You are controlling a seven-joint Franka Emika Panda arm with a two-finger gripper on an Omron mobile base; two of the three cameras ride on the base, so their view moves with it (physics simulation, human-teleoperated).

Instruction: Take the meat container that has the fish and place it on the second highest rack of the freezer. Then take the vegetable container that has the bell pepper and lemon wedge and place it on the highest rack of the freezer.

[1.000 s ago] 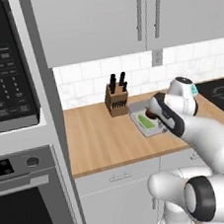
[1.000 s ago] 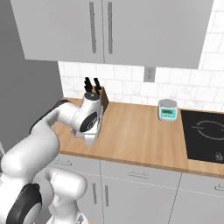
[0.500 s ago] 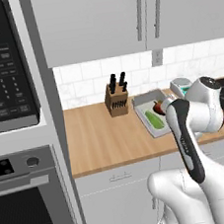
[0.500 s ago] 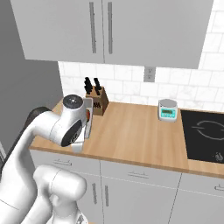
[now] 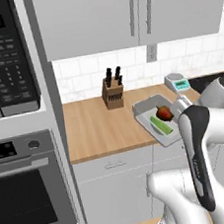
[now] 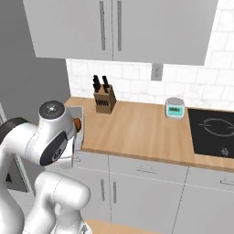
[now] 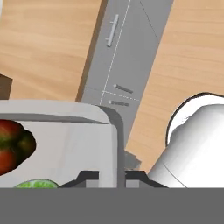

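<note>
The vegetable container is a pale grey tray holding the red bell pepper and the green lemon wedge. It hangs over the front edge of the wooden counter, at the arm's hand. In the hand view my gripper is shut on the tray's rim, with the bell pepper and a sliver of lemon wedge inside. From the right base view the vegetable container peeks out behind the arm's white wrist. The meat container, fish and freezer are out of view.
A knife block stands at the back of the counter, with a small kitchen scale to its right. A black cooktop lies at the far right. The microwave and oven column rises at the left. Base cabinets run below.
The arm has swung, its elbow folding back toward the base. The held tray has drifted slightly right and out toward the counter's front edge. The grip stays shut.
</note>
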